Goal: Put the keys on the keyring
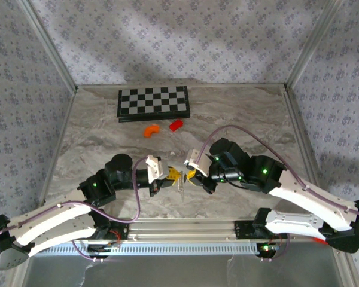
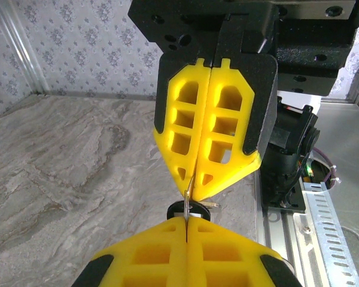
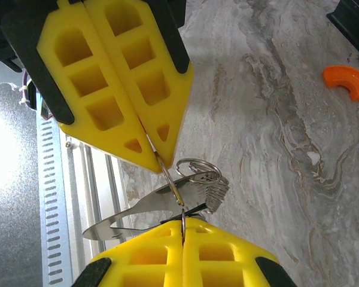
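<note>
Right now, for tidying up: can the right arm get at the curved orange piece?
Probably not: its jaws are shut on a thin metal piece, though nothing blocks the orange piece.

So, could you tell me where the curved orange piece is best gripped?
Probably across the middle of the curved orange piece, from straight above: it lies flat on the table, clear of the red block, and its band is narrow there.

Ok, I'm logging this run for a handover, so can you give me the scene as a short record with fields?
left pincer: shut, pinching the keyring by its thin wire
right pincer: shut on a separate thin metal piece, tip to tip with the left
keys: silvery blade beside the right pincer's tips
elsewhere: orange curved piece, red block, checkerboard, all at the far side
</note>
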Motion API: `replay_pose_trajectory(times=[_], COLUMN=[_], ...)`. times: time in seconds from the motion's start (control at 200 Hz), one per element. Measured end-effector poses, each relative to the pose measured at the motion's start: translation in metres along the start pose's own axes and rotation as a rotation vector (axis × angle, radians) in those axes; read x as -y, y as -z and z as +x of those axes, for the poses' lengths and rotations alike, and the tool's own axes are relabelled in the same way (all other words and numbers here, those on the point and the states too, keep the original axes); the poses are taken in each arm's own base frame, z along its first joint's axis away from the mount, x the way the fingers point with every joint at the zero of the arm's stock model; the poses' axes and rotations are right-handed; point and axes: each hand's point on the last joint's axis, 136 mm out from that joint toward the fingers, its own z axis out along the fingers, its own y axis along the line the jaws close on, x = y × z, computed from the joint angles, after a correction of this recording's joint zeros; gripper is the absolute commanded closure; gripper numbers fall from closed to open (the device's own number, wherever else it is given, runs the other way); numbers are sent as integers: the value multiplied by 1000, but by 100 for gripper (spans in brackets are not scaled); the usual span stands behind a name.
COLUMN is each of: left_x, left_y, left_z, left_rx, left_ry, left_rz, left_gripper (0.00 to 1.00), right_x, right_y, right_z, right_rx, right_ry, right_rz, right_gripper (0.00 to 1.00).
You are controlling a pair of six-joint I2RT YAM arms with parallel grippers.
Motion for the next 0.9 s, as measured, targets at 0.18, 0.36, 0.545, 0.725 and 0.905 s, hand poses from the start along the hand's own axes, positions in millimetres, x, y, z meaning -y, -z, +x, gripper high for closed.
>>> replay_pose_trajectory(times=[0.18, 0.36, 0.545, 0.725, 0.905], left_x=[0, 0, 0, 0, 0], left_y=[0, 0, -2, -2, -2], left_z=[0, 1, 3, 3, 3], left_rx=[0, -4, -11, -11, -10], left_ry=[0, 1, 4, 4, 4], left_rz=[0, 0, 1, 3, 2], left_gripper=[100, 100, 100, 100, 100], right_x=[0, -1, -1, -2, -2], right_y=[0, -2, -4, -5, -6], right_z=[-1, -1, 2, 2, 1], right_rx=[3, -4, -21, -20, -17], right_ry=[1, 5, 2, 4, 6], right_rz=[0, -4, -7, -12, -13], right_gripper=[100, 100, 100, 100, 100])
